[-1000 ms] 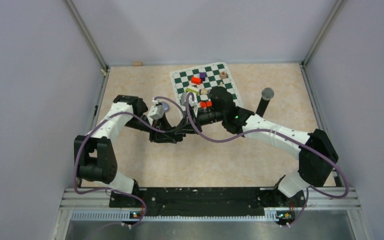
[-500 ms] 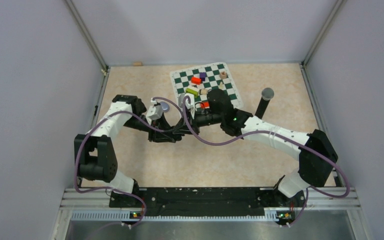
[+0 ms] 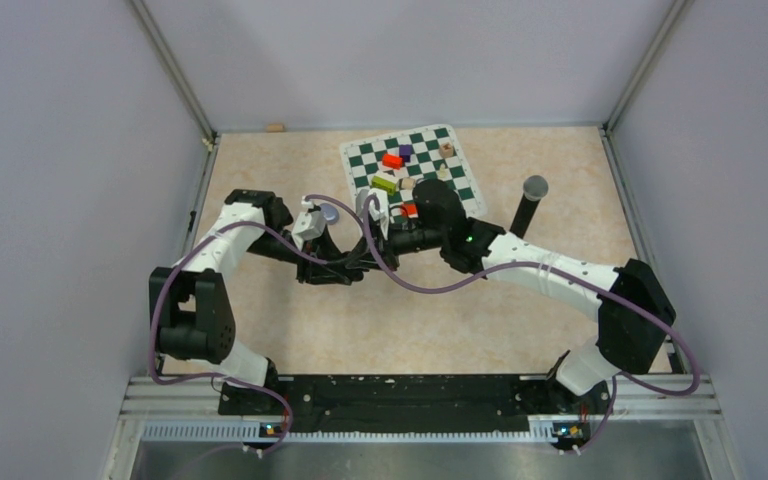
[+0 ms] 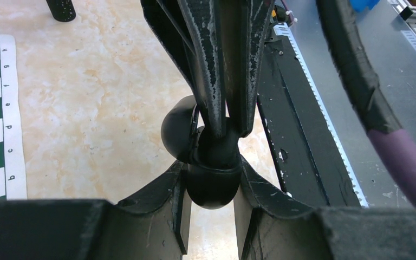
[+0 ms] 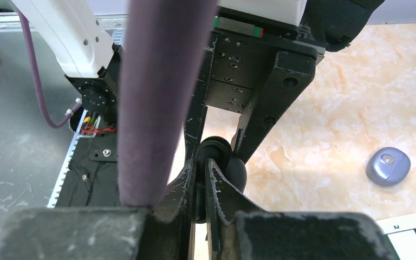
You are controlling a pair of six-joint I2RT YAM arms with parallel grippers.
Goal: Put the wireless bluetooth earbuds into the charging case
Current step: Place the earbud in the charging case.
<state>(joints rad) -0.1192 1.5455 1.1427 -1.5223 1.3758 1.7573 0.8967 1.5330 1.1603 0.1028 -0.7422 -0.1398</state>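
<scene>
1 black charging case (image 4: 212, 190) in left tool (image 4: 212, 172).

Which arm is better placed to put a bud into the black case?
The right. The left fingers clamp the case, so that arm is busy holding it. The right fingers have their tips at its open mouth. Whether they carry a bud is hidden.

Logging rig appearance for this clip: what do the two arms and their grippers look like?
Both the left arm and right arm have white links with black joint housings, each trailed by a purple cable. The left gripper and right gripper have black, scuffed, tapering fingers. A green light glows on the right arm.
</scene>
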